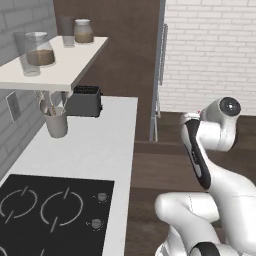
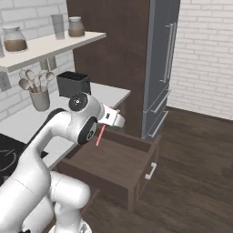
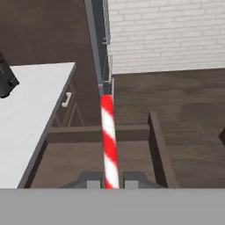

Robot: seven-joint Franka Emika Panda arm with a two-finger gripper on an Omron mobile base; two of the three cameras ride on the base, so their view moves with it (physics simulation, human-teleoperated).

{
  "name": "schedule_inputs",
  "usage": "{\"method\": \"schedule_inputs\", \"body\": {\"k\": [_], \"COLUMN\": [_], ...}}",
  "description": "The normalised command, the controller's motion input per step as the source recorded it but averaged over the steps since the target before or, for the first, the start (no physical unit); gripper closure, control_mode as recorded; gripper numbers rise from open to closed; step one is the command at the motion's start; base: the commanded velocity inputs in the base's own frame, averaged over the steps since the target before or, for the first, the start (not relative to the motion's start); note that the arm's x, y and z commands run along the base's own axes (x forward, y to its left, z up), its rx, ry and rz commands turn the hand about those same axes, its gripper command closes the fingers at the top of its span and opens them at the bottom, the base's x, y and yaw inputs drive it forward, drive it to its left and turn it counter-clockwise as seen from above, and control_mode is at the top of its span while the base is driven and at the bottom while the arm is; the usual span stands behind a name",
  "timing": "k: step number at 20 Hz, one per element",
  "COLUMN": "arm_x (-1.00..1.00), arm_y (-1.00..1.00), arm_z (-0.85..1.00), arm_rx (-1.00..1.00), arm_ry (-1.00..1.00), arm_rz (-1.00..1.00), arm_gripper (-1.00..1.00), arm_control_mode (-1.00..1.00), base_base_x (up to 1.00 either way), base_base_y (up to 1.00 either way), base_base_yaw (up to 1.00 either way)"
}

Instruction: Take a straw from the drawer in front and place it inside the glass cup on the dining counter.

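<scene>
Below the gripper (image 3: 110, 180) lies an open dark brown wooden drawer (image 2: 119, 160) — its fingers are clenching a thin red-and-white striped straw (image 3: 108, 139), which is extending ahead.

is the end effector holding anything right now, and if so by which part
Yes: the end effector is shut on the straw, gripping it partway along. The rest of the straw sticks out on both sides of the fingertips, above the open drawer.

arm (image 2: 50, 136): glossy white rounded shells | joints: dark bands, grey round caps | claw (image 3: 110, 181): dark tips
</scene>
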Motion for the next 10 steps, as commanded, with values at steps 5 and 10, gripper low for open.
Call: {"method": "schedule_inputs", "body": {"k": [5, 10], "arm_x": [-0.76, -0.67], "arm_y": [0.01, 0.13], "arm_z": [0.76, 0.49], "arm_rx": [0.00, 0.01], "arm_ry": [-0.06, 0.00], "arm_rz": [-0.05, 0.01], "arm_gripper": [1.00, 1.00], "arm_control_mode": [-1.00, -1.00], "base_base_x": [0.00, 0.00], "base_base_y": [0.00, 0.00], "base_base_yaw": [0.00, 0.00]}}
